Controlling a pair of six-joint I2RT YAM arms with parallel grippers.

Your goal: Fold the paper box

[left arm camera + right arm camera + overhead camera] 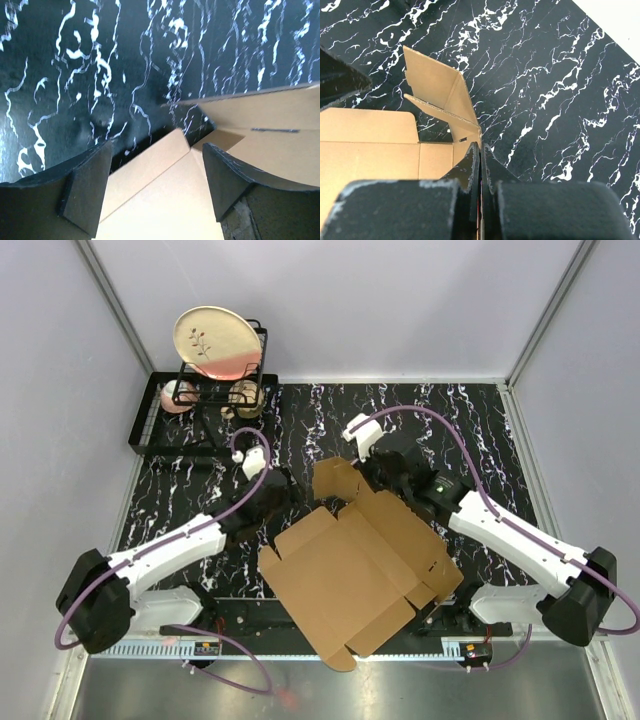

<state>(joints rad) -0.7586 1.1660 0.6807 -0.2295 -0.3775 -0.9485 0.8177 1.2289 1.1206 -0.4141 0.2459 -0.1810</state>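
The paper box (350, 575) lay mostly flat and unfolded on the black marbled table (480, 420), with one far flap raised. The left gripper (280, 505) hovered over the box's far-left corner, its jaws spread wide. The right gripper (378, 480) was at the box's far edge, pinched tight on a thin upright wall. A dish rack (200, 410) holding a plate (215, 340) stood well beyond the box's far-left corner.

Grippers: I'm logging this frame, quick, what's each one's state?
Left gripper: open, holding nothing, over the paper box's corner.
Right gripper: shut on the paper box's flap.
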